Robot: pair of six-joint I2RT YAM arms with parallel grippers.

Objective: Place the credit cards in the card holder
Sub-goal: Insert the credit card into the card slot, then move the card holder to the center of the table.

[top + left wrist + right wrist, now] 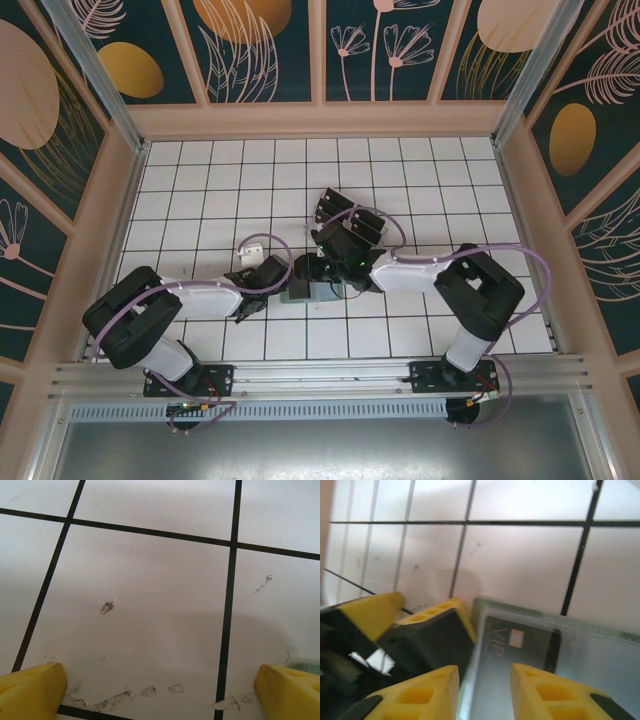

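Note:
A clear card holder (600, 655) lies on the tiles between both arms, seen as a grey box (310, 291) from above. A black credit card (520, 642) marked VIP sits inside it. My right gripper (485, 682) hovers over the holder's near end, its yellow fingers (420, 695) apart, with the card's lower part showing in the gap. My left gripper (160, 682) is wide open over bare tile, and a sliver of the holder (304, 664) shows by its right finger. Two more black cards (332, 205) (366, 226) lie just beyond the arms.
The left gripper's yellow fingers (437, 612) stand right against the holder's left edge in the right wrist view. A small white object (252, 246) sits by the left wrist. Wooden walls (110, 230) fence the tiled floor, and purple cables (385, 222) loop over the cards.

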